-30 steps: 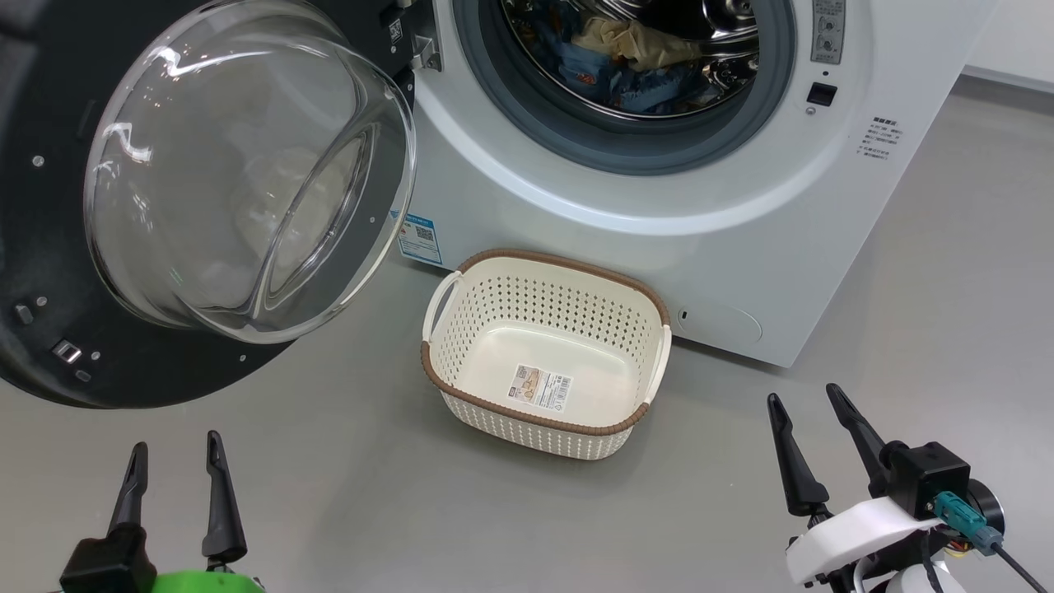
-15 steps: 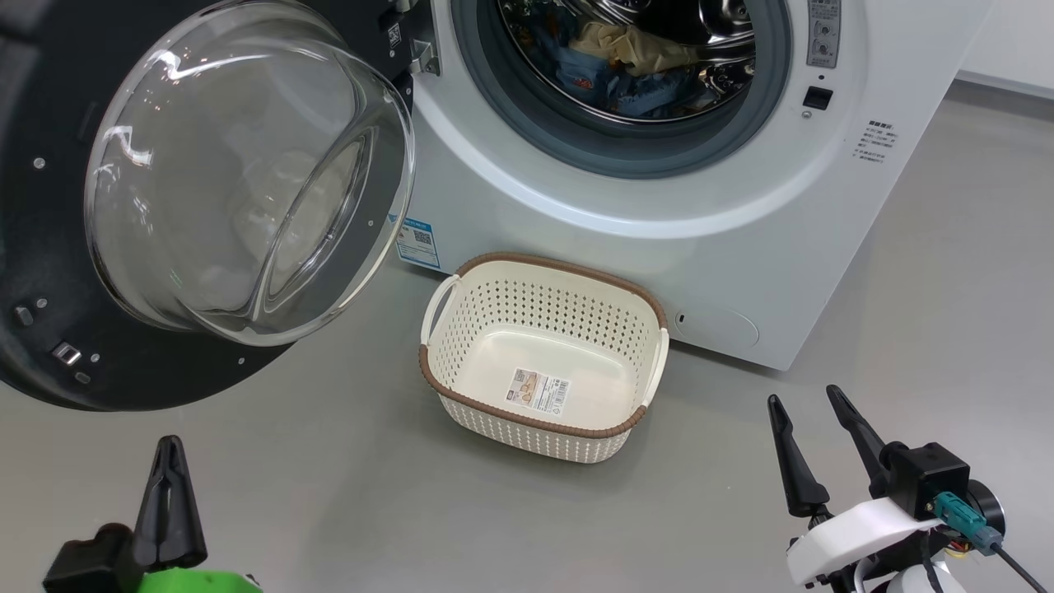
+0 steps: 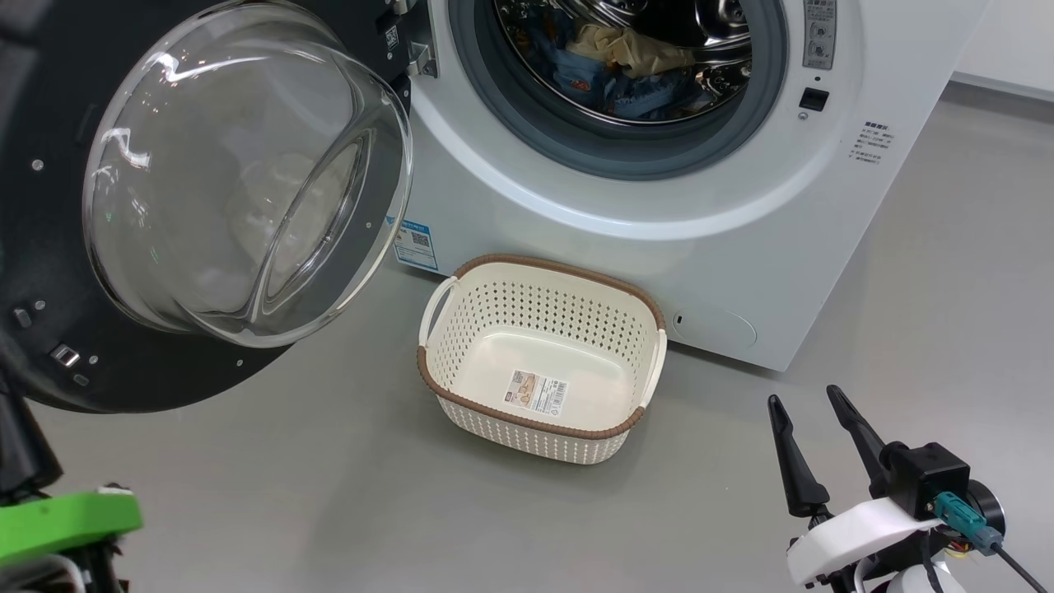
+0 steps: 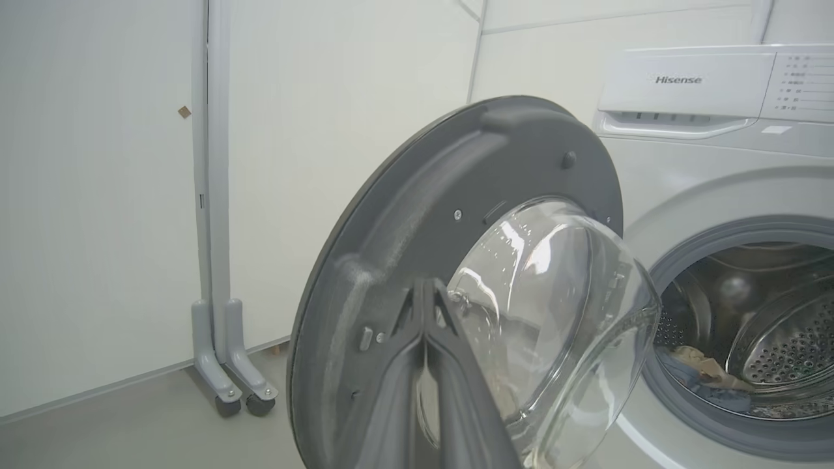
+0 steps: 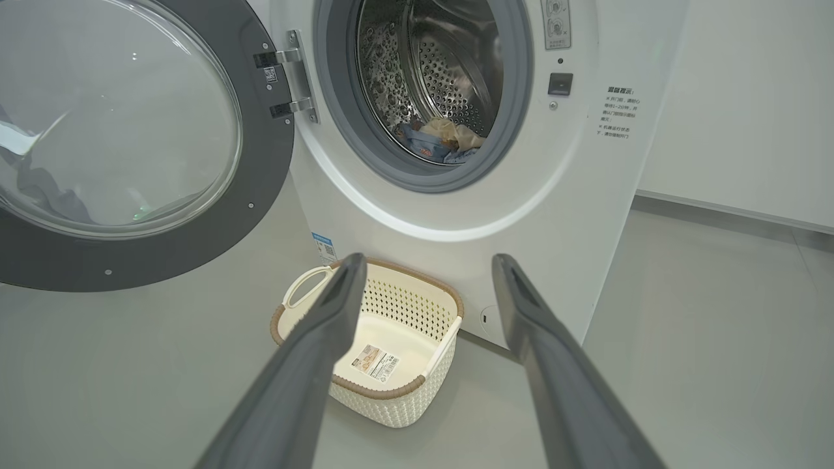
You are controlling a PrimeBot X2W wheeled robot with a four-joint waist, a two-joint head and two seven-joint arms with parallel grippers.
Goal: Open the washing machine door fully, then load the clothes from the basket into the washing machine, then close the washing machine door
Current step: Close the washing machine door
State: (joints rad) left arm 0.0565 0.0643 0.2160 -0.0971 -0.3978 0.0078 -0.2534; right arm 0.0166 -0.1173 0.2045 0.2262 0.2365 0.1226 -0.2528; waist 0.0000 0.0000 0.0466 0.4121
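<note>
At six o'clock in our left wrist view, our left gripper [image 4: 425, 293] rises with its two dark fingers pressed flat together, holding nothing. Its tip lines up with the inner face of the washing machine door [image 4: 423, 195], where the grey frame meets the clear glass bowl [image 4: 554, 293]; we cannot tell whether it touches.

At five o'clock in the head view, our right gripper [image 3: 804, 395] hovers over the grey floor [image 3: 329, 494], its fingers spread wide and empty, pointing toward twelve o'clock. Toward ten o'clock from that gripper, well apart from it, the basket [image 3: 535, 305] sits upright on the floor near the centre of the view. A barcode sticker [image 3: 539, 391] shows on its bare bottom. The basket's far side stands just beside the front panel of the washing machine [image 3: 659, 272], which spans twelve to two o'clock.

The door stands swung wide open at nine to ten o'clock, its glass bowl bulging toward us and its metal hinge [image 3: 420, 59] at eleven o'clock. At twelve o'clock the clothes [image 3: 626, 58] lie inside the steel drum [image 3: 725, 25], light blue fabric with a cream piece on top, ringed by the grey rubber gasket [image 3: 527, 123].
</note>
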